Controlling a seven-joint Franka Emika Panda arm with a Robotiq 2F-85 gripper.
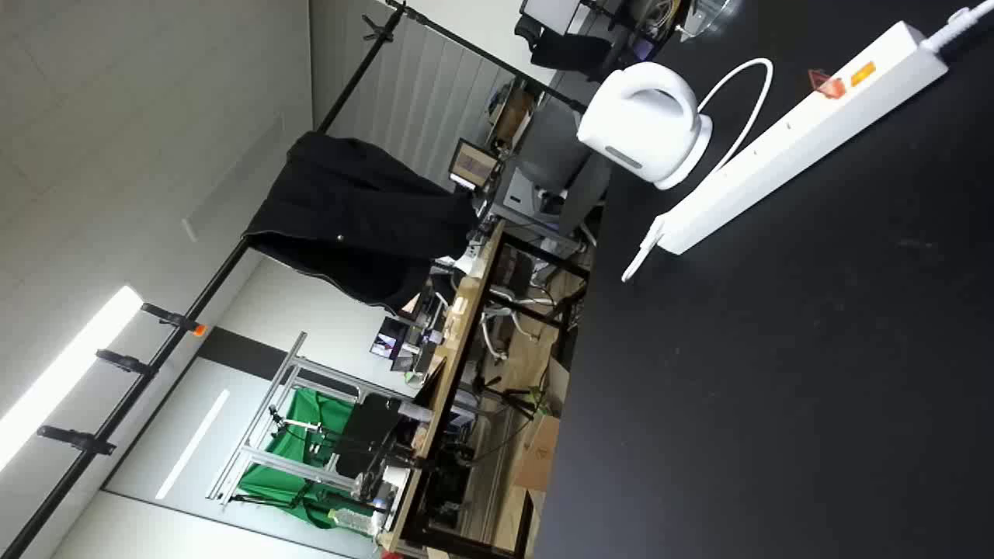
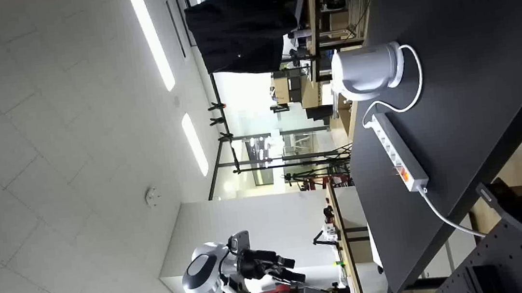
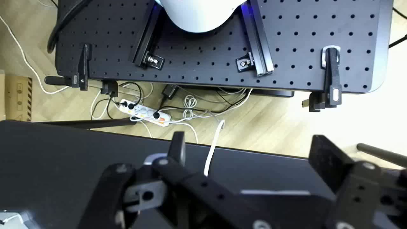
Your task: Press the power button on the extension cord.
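Your gripper [image 3: 250, 143] is spread wide, holding nothing; lowered like this, it may straddle the small switch [image 1: 863, 74], and an off-centre press could slide the narrow strip [image 1: 800, 144]. The strip lies on the desk [image 1: 776, 373], switch end toward the edge by the mount [image 2: 519, 250]. Your arm [image 2: 203, 286] hangs high, seemingly near that edge, gripper pointing down.

Pale ceiling [image 2: 44, 116] w/ bright strip lights [image 2: 153, 41] & a round fitting [image 2: 152, 196]. White wall [image 2: 254, 217] lower down; nr it, glass partition [image 2: 300, 147] w/ dk frames. Black pole [image 1: 221, 278] crosses bkgd, black cloth [image 1: 365, 217] draped on it in both ext. views. Wooden desk [image 1: 466, 307], monitor [image 1: 472, 164] & grey chair [image 1: 551, 147] beyond; cardboard box [image 1: 537, 454] nr desk. Metal frame [image 1: 256, 419] w/ green cloth [image 1: 334, 407]. Dk tbl [image 1: 738, 388] in fgd. Lt wood flr [image 3: 270, 127], wrist view.
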